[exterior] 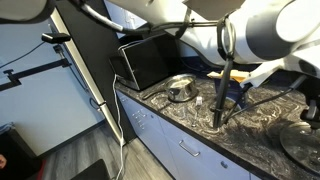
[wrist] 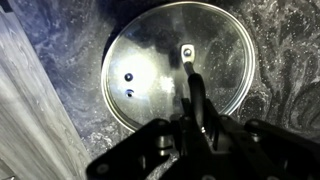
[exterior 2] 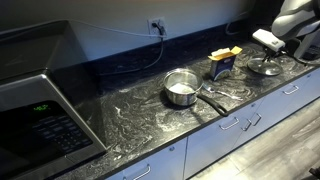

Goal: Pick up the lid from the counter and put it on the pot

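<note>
Lying flat, the round silvery lid [wrist: 160, 50] gleams

A black boxy microwave oven [exterior 2: 40, 110] stands on a dark, white-veined stone counter [exterior 2: 130, 115]. Behind the microwave runs a plain grey-blue wall [exterior 2: 100, 25] carrying a white socket [exterior 2: 156, 24]. Below the microwave's level sit pale cabinet drawers [exterior 2: 235, 135] with metal handles, over a grey plank floor [exterior 2: 290, 155].

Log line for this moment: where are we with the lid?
stage: lid pickup | gripper: over lid, shut on its knob | lid: on counter | pot: uncovered, lid not yet placed
</note>
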